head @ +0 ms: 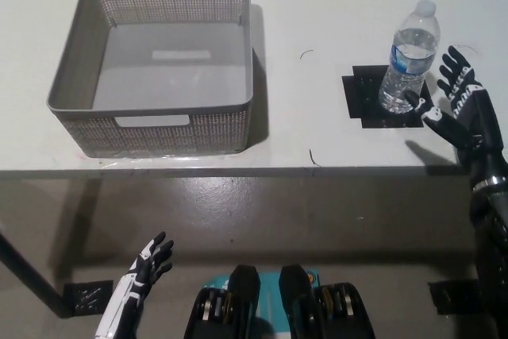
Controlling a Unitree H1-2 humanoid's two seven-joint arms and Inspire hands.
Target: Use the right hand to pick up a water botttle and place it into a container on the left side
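Note:
A clear plastic water bottle (410, 56) with a white cap and blue label stands upright on a black square mat (387, 100) at the right of the white table. My black right hand (454, 104) is open just to the right of the bottle, its fingers spread beside the bottle's lower half; whether it touches the bottle I cannot tell. A grey woven basket (155, 59) with handle slots sits empty on the left of the table. My white left hand (143, 269) rests open below the table edge at the lower left.
The white table's front edge (238, 171) runs across the middle of the view, with grey floor below it. A dark table leg (28, 273) slants at the lower left. Bare tabletop lies between the basket and the mat.

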